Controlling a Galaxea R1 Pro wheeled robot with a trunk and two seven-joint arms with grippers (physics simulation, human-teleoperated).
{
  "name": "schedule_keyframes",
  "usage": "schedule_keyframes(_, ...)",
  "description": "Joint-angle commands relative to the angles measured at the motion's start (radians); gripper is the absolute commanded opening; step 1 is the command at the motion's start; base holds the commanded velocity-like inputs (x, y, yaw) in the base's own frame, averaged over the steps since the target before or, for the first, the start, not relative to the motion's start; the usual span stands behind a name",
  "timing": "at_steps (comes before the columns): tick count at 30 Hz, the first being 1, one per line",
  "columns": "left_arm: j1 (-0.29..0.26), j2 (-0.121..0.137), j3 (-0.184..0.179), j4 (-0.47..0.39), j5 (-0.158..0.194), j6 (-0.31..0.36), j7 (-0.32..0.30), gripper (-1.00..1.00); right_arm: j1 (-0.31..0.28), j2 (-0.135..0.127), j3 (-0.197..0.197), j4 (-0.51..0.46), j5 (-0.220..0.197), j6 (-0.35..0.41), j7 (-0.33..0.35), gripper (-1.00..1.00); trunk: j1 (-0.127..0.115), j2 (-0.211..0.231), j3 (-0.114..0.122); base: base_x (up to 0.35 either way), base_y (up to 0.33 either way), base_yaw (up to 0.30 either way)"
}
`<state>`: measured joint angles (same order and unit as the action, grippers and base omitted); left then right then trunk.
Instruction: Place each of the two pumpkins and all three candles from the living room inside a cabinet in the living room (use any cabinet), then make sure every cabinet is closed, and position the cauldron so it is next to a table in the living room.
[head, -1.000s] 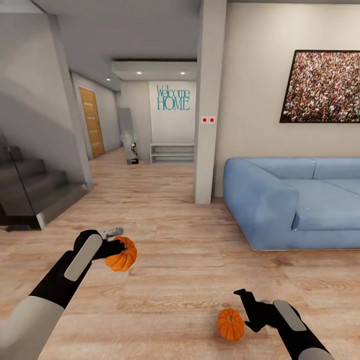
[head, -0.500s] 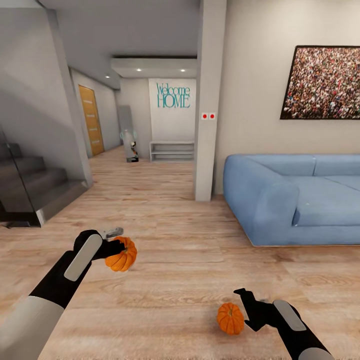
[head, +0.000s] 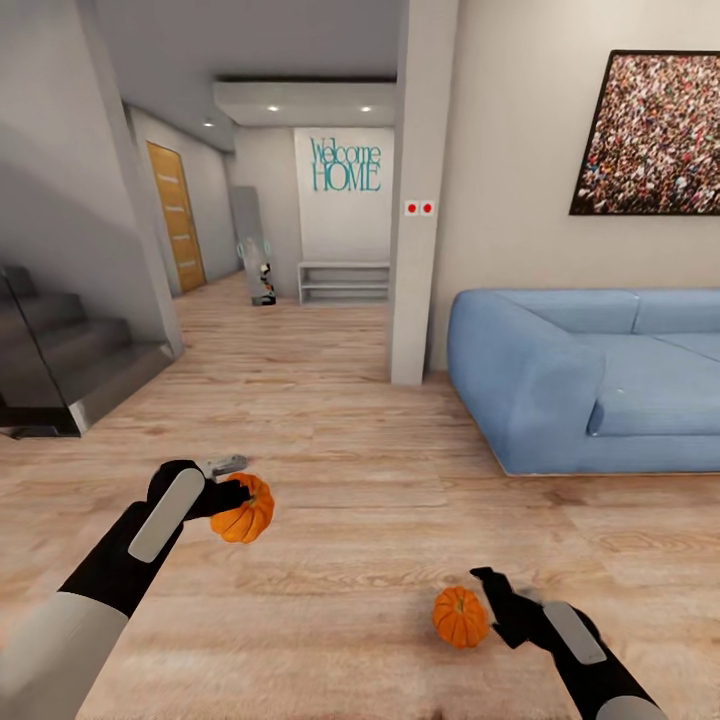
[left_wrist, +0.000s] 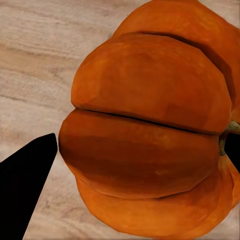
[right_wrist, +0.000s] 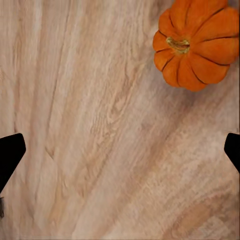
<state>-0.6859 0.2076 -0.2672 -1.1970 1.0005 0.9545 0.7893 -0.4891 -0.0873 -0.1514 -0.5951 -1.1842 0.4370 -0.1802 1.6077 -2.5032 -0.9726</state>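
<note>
Pumpkin clamped in the left gripper at eight o'clock — stem half-hidden. Right gripper spread wide, empty, beside the second pumpkin on the floor.

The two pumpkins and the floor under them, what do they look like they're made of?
Pumpkin in the left gripper: matte orange, ribbed rind with deep grooves, natural-looking, though possibly a decoration. Pumpkin on the floor: same skin, with a dry tan stem seen in the right wrist view. Floor: pale wood planks or laminate, with visible grain and seams and a low sheen.
</note>
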Motion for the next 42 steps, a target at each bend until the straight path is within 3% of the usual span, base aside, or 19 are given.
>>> schedule_keyframes(1, -0.001, 0.001, -0.003, -0.001, 0.009, 0.000, 0.011, -1.00, 0.000, 0.000, -0.002, 0.001, 0.007, -0.020, 0.016, 1.00, 0.000, -0.001, -0.005, 0.000, 0.000, 0.000)
schedule_keyframes(6, -0.001, 0.001, -0.003, -0.001, 0.009, 0.000, 0.011, -1.00, 0.000, -0.004, -0.004, 0.020, 0.033, -0.055, 0.124, 1.00, 0.002, -0.002, -0.024, 0.000, 0.000, 0.000)
schedule_keyframes(10, -0.001, 0.001, -0.003, -0.001, 0.009, 0.000, 0.011, -1.00, 0.000, -0.014, -0.005, 0.051, 0.036, -0.062, 0.150, 1.00, 0.004, -0.003, -0.040, 0.000, 0.000, 0.000)
schedule_keyframes(42, -0.001, 0.001, -0.004, -0.001, 0.009, 0.000, 0.011, -1.00, 0.000, -0.017, -0.004, 0.074, 0.038, -0.069, 0.166, 1.00, 0.019, -0.010, -0.164, 0.000, 0.000, 0.000)
